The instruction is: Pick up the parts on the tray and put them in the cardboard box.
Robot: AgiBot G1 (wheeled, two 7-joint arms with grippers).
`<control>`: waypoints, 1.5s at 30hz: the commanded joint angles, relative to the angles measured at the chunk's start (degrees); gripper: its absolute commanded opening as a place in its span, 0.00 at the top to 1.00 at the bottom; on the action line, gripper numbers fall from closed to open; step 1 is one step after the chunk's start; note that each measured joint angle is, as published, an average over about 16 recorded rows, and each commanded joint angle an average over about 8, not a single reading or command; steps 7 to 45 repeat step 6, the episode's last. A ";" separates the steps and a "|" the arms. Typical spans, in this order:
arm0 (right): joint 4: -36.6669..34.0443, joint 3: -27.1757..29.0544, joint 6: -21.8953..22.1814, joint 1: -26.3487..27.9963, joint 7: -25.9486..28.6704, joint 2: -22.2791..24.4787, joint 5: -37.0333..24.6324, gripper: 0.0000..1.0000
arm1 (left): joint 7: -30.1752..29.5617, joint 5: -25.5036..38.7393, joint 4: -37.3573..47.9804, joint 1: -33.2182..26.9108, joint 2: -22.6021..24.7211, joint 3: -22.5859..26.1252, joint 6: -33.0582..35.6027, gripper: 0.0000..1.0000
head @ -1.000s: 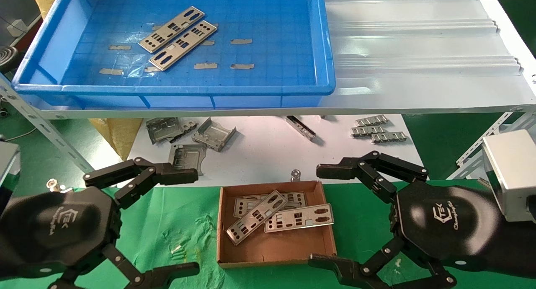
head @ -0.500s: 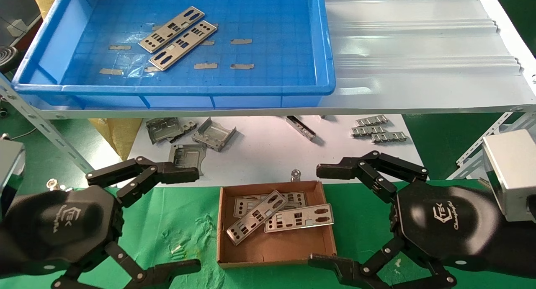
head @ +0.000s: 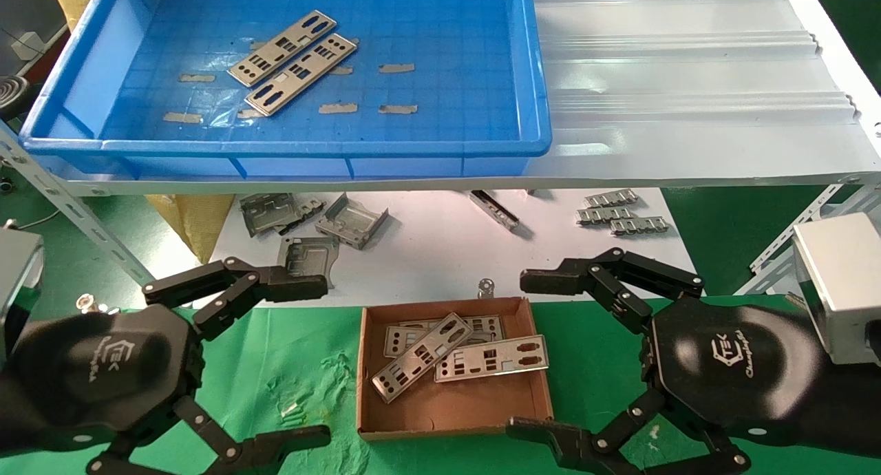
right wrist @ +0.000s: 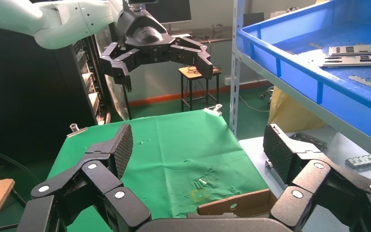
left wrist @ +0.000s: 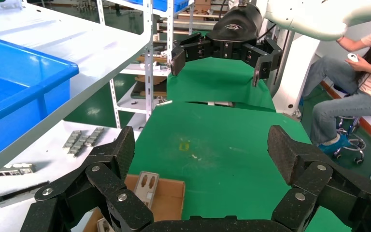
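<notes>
Head view: two parts (head: 292, 62) lie side by side in tray (head: 413, 148) on upper shelf. More plates (head: 454, 356) lie in cardboard box (head: 447, 409) on green bench (head: 296, 365) between claws. Left claw (head: 303, 361) spread wide, empty, left of box. Right claw (head: 533, 354) spread wide, empty, right of box.

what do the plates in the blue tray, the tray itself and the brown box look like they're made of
Plates: thin stamped sheet metal, likely steel; silver sheen, clean punched cut-outs.
Tray: moulded plastic, judging by its uniform glossy blue, rounded rim and gridded floor.
Box: cardboard; matte brown, thin folded walls with raw edges.
Neither hand touches any of them.
</notes>
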 commanded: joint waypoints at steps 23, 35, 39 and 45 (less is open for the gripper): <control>0.00 0.00 0.00 0.00 0.00 0.00 0.00 0.00 | 0.02 0.03 0.05 -0.02 0.02 0.02 0.01 0.00; 0.00 0.00 0.00 0.00 0.00 0.00 0.00 0.00 | 0.02 0.03 0.05 -0.02 0.02 0.02 0.01 0.00; 0.00 0.00 0.00 0.00 0.00 0.00 0.00 0.00 | 0.02 0.03 0.05 -0.02 0.02 0.02 0.01 0.00; 0.00 0.00 0.00 0.00 0.00 0.00 0.00 0.00 | 0.02 0.03 0.05 -0.02 0.02 0.02 0.01 0.00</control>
